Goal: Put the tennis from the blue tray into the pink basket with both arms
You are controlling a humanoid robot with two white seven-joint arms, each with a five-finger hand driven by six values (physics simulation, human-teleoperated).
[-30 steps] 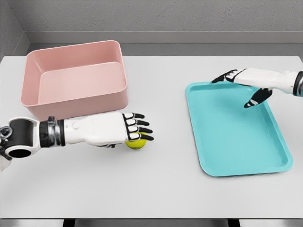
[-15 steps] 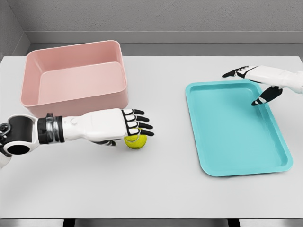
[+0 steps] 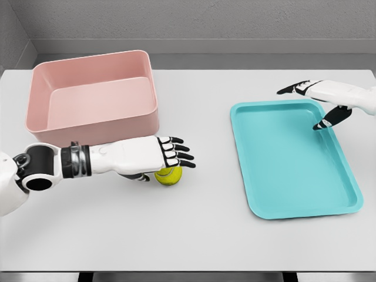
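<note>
The yellow-green tennis ball [image 3: 168,175] lies on the white table in front of the pink basket [image 3: 94,94], well left of the blue tray [image 3: 292,158]. My left hand [image 3: 170,155] hovers flat just over the ball, fingers spread and pointing right, thumb tucked beneath near the ball's left side; the ball is partly hidden under the palm. My right hand [image 3: 317,103] hangs above the tray's far right corner, fingers relaxed and holding nothing. The tray holds nothing.
The pink basket stands at the back left with nothing inside. The table's front edge [image 3: 188,271] runs along the bottom. A grey wall rises behind the table.
My left hand has lifted slightly and shifted forward over the ball. My right hand has pulled back to the right, away from the tray's middle toward its far corner.
</note>
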